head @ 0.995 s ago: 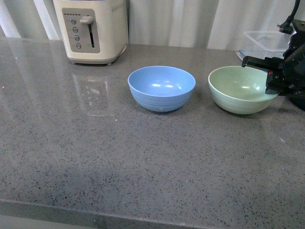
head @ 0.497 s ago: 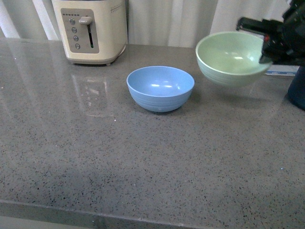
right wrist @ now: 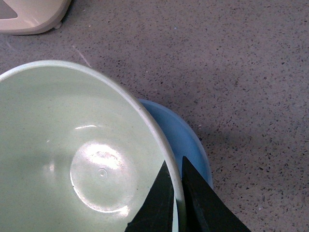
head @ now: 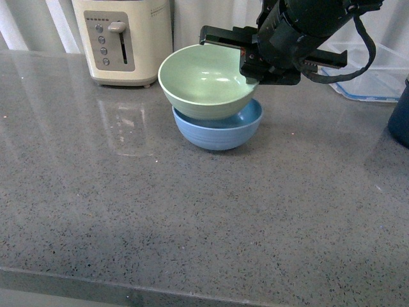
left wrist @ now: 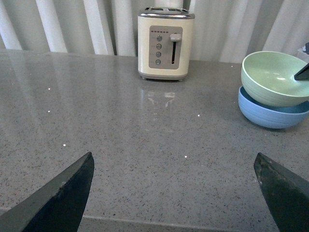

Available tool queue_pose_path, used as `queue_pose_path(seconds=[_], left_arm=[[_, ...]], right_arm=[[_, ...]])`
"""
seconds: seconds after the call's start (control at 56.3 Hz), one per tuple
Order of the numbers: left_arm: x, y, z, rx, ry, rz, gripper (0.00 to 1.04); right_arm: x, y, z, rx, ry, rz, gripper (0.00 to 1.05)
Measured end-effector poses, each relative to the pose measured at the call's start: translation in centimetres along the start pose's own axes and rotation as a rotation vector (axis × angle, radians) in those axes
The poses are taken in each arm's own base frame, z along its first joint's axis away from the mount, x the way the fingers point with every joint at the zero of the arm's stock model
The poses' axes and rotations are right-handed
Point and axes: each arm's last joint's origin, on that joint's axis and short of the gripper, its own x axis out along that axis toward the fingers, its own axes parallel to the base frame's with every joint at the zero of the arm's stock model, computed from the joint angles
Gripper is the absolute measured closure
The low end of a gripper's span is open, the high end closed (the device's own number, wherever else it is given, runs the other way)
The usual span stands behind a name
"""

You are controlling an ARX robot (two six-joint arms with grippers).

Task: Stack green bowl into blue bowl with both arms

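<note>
Green bowl (head: 204, 80), empty, is tilted w/ its base inside blue bowl (head: 217, 133), its rim well above blue's; can't tell if fully seated. Blue bowl stands on grey bench (head: 192, 224). Right end effector (right wrist: 174, 162) pinches green bowl's rim. Left end effector (left wrist: 174, 157) spread wide, well apart from both bowls.

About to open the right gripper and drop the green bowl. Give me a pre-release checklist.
1. Right gripper shut on the pale mint-green round bowl's rim: ok.
2. Green bowl centred over the light sky-blue round bowl: not ok, offset toward the cream toaster.
3. Green bowl seated in blue bowl: cannot tell.
4. Left gripper open, apart from both bowls: ok.
5. Toaster apart from bowls: ok.
</note>
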Motion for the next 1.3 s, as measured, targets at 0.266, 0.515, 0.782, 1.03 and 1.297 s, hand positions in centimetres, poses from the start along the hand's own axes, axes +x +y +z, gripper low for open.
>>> queue_pose_path(seconds=[0.266,0.515,0.782,1.03,1.297], left_arm=[[0.0,0.0,0.0,0.000,0.000,0.000,0.07],[0.0,0.0,0.0,0.000,0.000,0.000,0.07],[0.0,0.0,0.0,0.000,0.000,0.001,0.07],[0.0,0.0,0.0,0.000,0.000,0.000,0.07],[0.0,0.0,0.0,0.000,0.000,-0.001,0.07]], right_arm=[[0.6,-0.7,-0.2,0.008,0.005,-0.005,0.75],[-2.8,-2.3,-0.4,0.099,-0.122,0.109,0.39],[-12.8,-6.9,-3.0,0.080,-0.745,0.008,0.30],[-15.0,-11.5,-11.7,-0.146,-0.688,-0.156,0.87],[-17.4,-13.2,-15.7,-0.155,-0.686,-0.169,1.04]])
